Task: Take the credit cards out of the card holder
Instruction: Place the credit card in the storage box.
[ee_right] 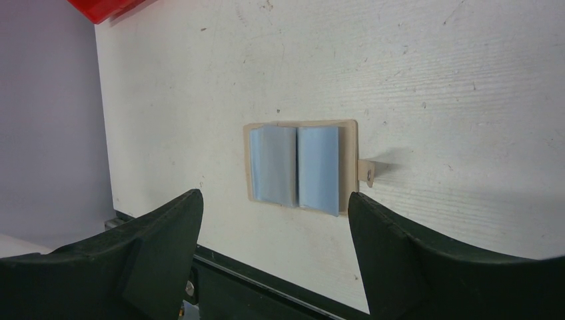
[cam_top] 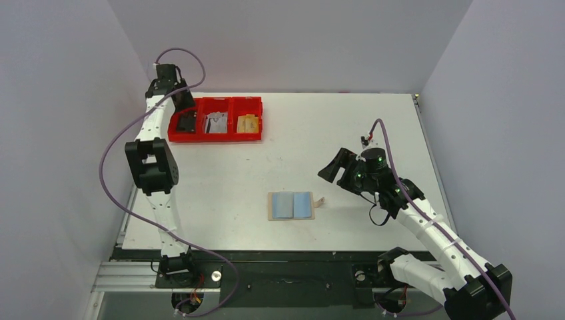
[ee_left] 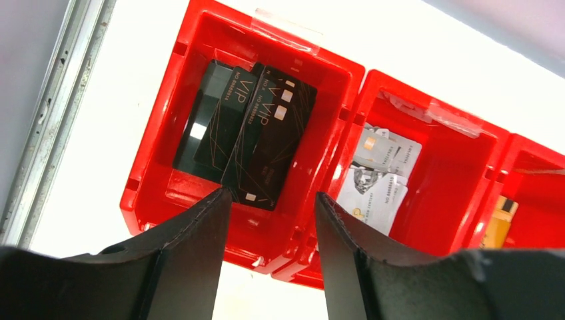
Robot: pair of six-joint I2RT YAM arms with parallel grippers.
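Left gripper: jaws apart with nothing between them, hanging over the left bay of the tray, which sits far back on the left of the table.
Dark cards: a few black ones, two marked VIP, overlapped and lying aslant in the left bay, clear of the fingers.
Pale cards: a few silvery-white ones piled in the middle bay.
Right bay: a yellow-orange thing, mostly hidden behind a finger.
Holder: opened out flat on the table near the front edge, well apart from the tray.
Panels: two pale blue ones side by side inside the tan border; I can't tell whether they are cards or lining.
Tab: a small tan strap sticking out of the holder's right side.
Right gripper: jaws wide apart and empty, hovering near the holder on its right, not touching it.
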